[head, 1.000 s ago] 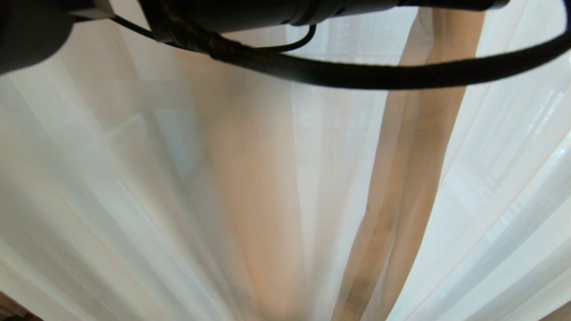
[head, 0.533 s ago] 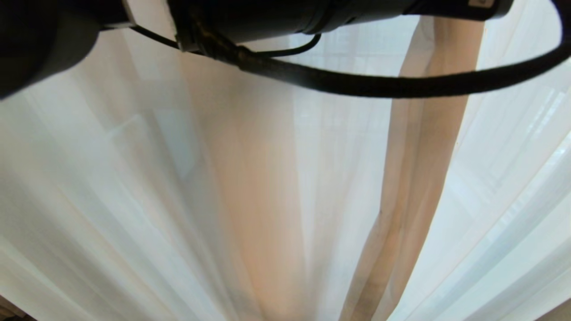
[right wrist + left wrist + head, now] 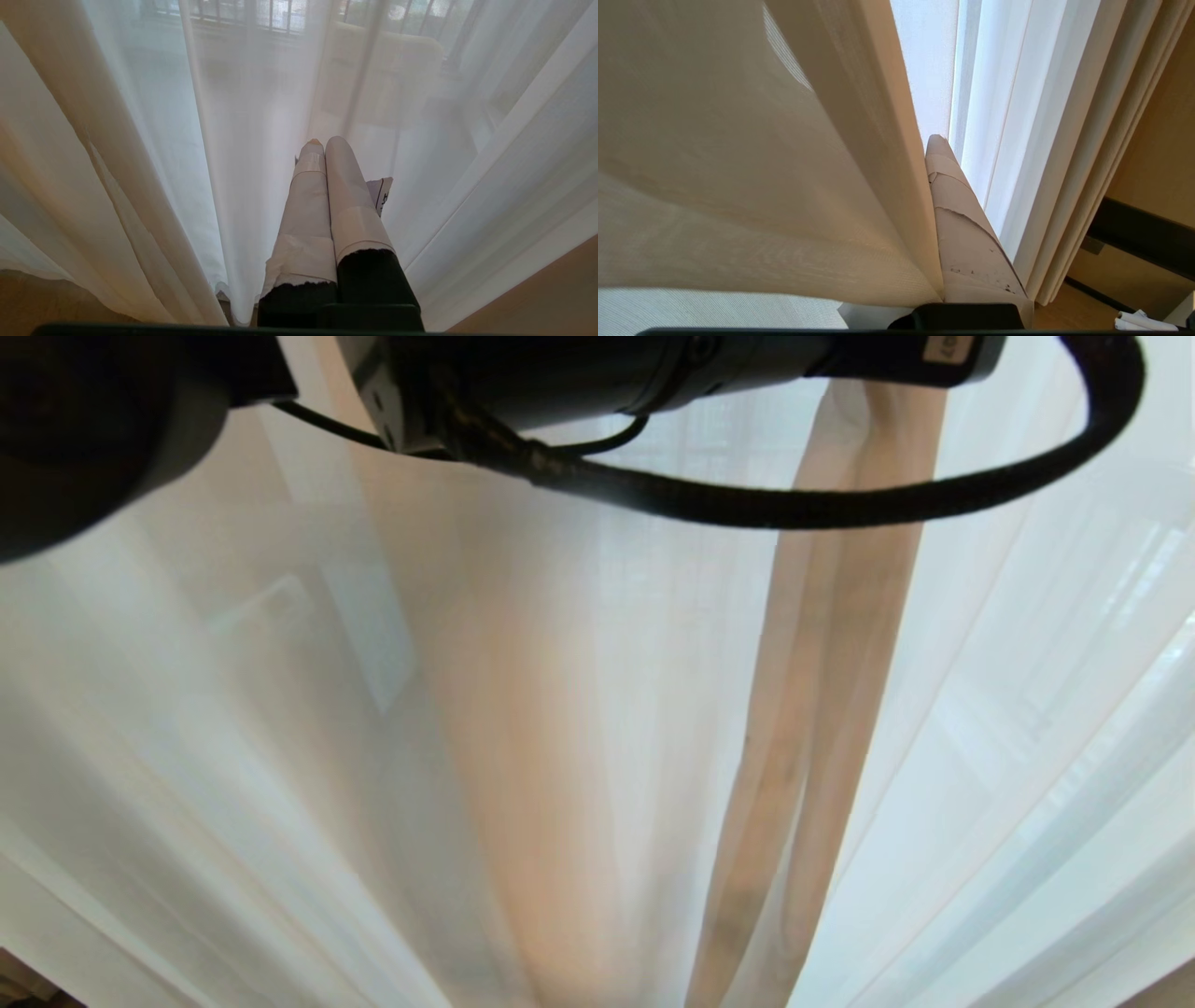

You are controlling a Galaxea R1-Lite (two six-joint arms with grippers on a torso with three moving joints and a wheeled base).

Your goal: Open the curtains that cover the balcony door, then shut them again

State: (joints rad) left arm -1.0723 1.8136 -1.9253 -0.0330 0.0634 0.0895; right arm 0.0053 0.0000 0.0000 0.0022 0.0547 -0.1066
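The curtains (image 3: 579, 728) fill the head view from left to right, so the balcony door behind them is covered; only faint shapes of railing bars (image 3: 280, 11) show through the sheer cloth in the right wrist view. A tan fold (image 3: 822, 709) hangs right of centre among the white folds.

The left end effector (image 3: 941, 144) is raised into the curtains with its fingers together, clamped on a tan fold of cloth that lies taut across one side of it. The right end effector (image 3: 322, 142) points at the sheer cloth with its taped fingers together, holding nothing.

I judge the task to be mid-pull: the pictures alone do not show whether this is the opening or the closing pass.
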